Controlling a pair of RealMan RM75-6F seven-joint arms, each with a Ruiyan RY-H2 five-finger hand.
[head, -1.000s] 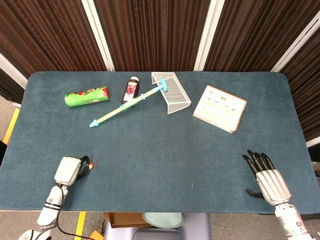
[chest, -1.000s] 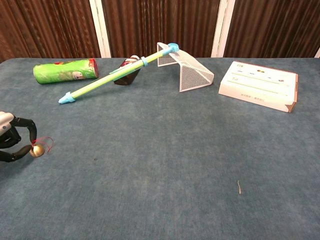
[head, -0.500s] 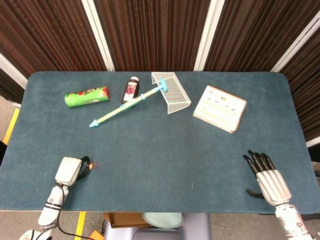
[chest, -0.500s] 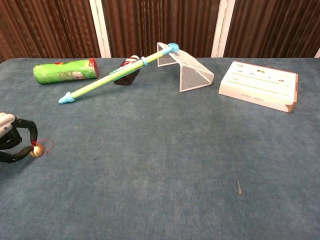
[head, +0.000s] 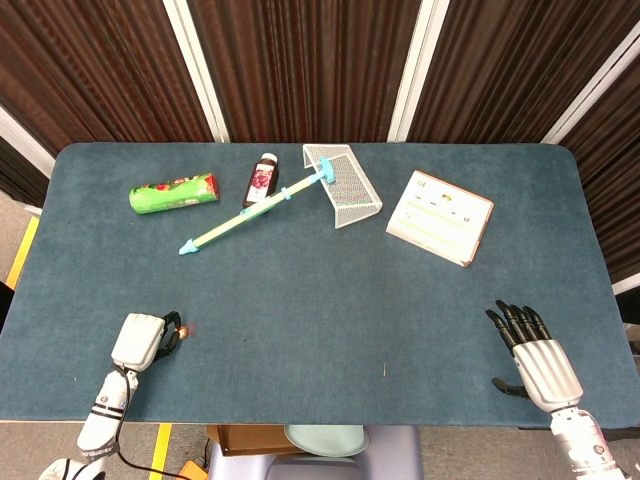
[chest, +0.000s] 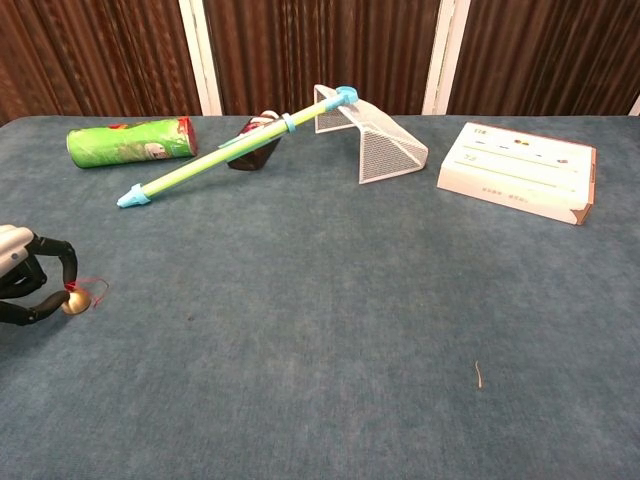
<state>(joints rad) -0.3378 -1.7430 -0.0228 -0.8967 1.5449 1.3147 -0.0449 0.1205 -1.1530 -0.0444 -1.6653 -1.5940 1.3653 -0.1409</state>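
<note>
Left hand (chest: 25, 283) near table's (head: 320, 290) front-left edge, fingers curled, pinching small brass bell (chest: 73, 301). Right hand (head: 535, 362) front-right, fingers extended, apart, holding nothing.

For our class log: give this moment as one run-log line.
left hand pinches bell | right hand open, above table | net, can far side

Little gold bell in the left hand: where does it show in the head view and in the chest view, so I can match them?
Head view: the bell is near the lower left, at the fingertips of the left hand.
Chest view: the bell is at the left edge, halfway down, pinched by the left hand.
Shared landmark: the green can, lying at the far side beyond the bell.
</note>
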